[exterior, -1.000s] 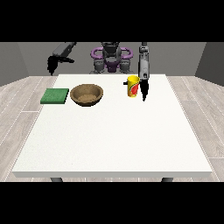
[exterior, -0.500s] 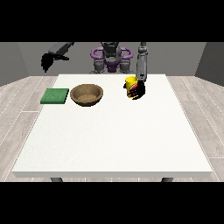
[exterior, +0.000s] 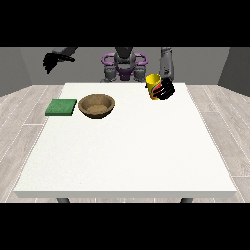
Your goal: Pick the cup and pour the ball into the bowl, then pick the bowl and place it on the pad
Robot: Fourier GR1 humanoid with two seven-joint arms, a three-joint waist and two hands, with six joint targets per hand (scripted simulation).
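Cup point(exterior: 153, 85) sits tilted in the curled hand at the view's right point(exterior: 166, 90), lifted off the counter point(exterior: 127, 151), we think for carrying to the bowl point(exterior: 96, 105).

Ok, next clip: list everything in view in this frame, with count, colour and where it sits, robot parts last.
table: one, white, fills the middle of the view, robot behind it.
bowl: one, brown, on the table toward the far left, beside the pad.
pad: one, green, flat on the table's left edge, just left of the bowl.
cup: one, yellow with red on its side, tilted, lifted above the table's far right part, held in the hand at the view's right.
ball: not visible from here.
floor: light wood planks around the table.
robot torso: one, grey with purple rings, top centre.
hand at the view's right: black, fingers curled round the cup.
hand at the view's left: black, raised in the air off the table's far left corner.
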